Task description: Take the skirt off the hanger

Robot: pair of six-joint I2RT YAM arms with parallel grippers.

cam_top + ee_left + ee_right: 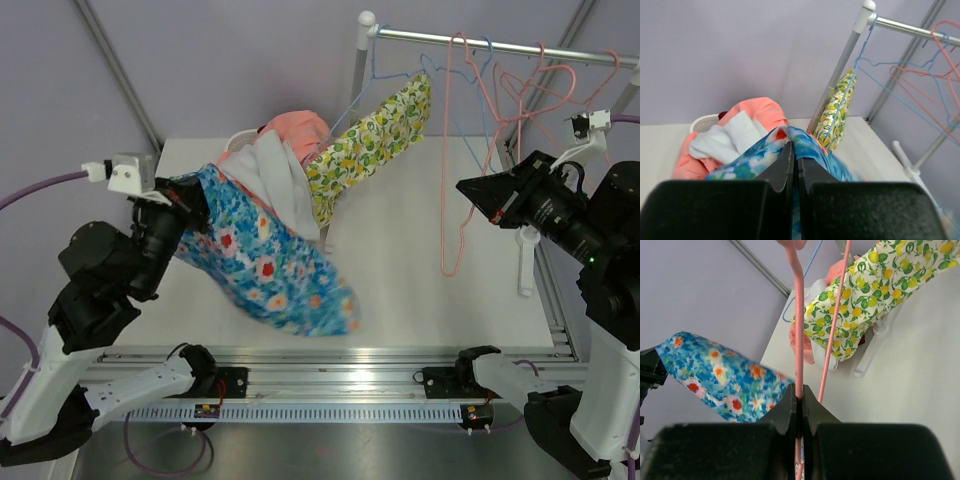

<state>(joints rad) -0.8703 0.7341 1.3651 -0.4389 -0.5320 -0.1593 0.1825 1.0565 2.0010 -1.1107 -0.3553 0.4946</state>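
From above, we are seeing the left hand gripping one end of the blue floral skirt. The skirt is running from there down and to the right, its far end swinging in the air over the table near the front edge. Only the left wrist view is showing the fingers pressed together on the cloth. Behind, a basket is holding pink and white clothes, and a lemon-print garment is hanging from the rail. Only the right wrist view is showing the right hand pinching the pink hanger, apart from the skirt.
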